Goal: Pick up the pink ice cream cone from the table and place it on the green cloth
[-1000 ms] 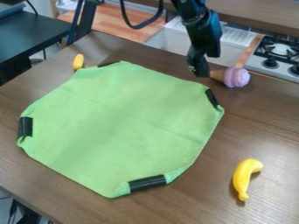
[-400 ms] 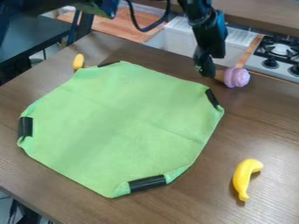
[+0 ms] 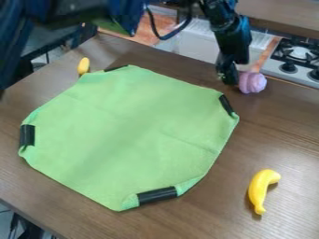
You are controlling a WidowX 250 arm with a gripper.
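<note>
By the table's (image 3: 287, 140) far edge, the gripper (image 3: 228, 77), opening and hold unclear, is hanging on the purple scoop's (image 3: 252, 82) cloth-facing side.

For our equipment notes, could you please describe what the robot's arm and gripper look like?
The arm is black with a bluish sheen and chunky, angular segments. A thick black cable loops beside it. The gripper is black too, narrow and elongated.

Black arm (image 3: 233, 35), gripper (image 3: 228, 78) pointing down
</note>
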